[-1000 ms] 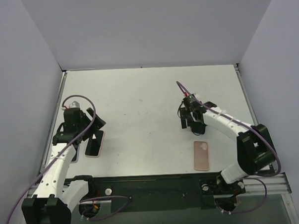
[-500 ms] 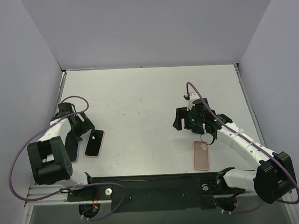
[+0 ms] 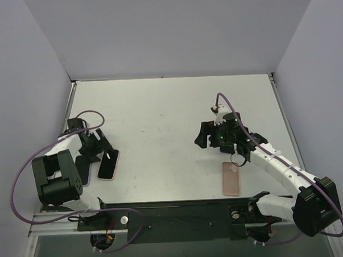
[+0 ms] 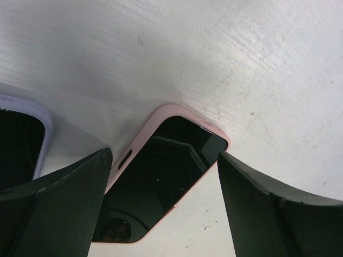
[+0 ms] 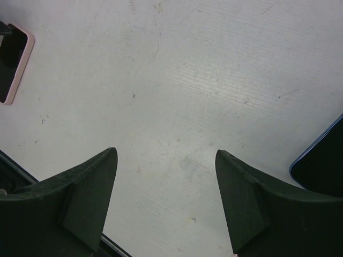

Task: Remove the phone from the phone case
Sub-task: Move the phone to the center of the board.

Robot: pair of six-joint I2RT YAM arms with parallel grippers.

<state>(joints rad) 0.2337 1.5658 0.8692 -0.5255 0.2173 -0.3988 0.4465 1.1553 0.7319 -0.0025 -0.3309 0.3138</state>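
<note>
A phone in a pink case (image 3: 108, 164) lies screen up at the left of the table. My left gripper (image 3: 100, 148) is open just above its far end. In the left wrist view its fingers straddle the pink-cased phone (image 4: 161, 176) without touching it, and the left gripper (image 4: 165, 156) holds nothing. My right gripper (image 3: 205, 140) is open and empty over bare table at centre right, and it also shows in the right wrist view (image 5: 166, 155). The pink-cased phone is far off at the top left of the right wrist view (image 5: 12, 61).
A pink slab with a camera cut-out (image 3: 231, 178) lies near the front edge at the right. A dark phone with a lavender rim (image 4: 19, 142) lies beside the pink one, partly under my left arm. A blue-rimmed dark slab (image 5: 321, 163) is at the right edge.
My left arm has folded back and its gripper has settled at the pink-cased phone's far end. My right arm has stretched out and its gripper has shifted left. The phones have not moved.
</note>
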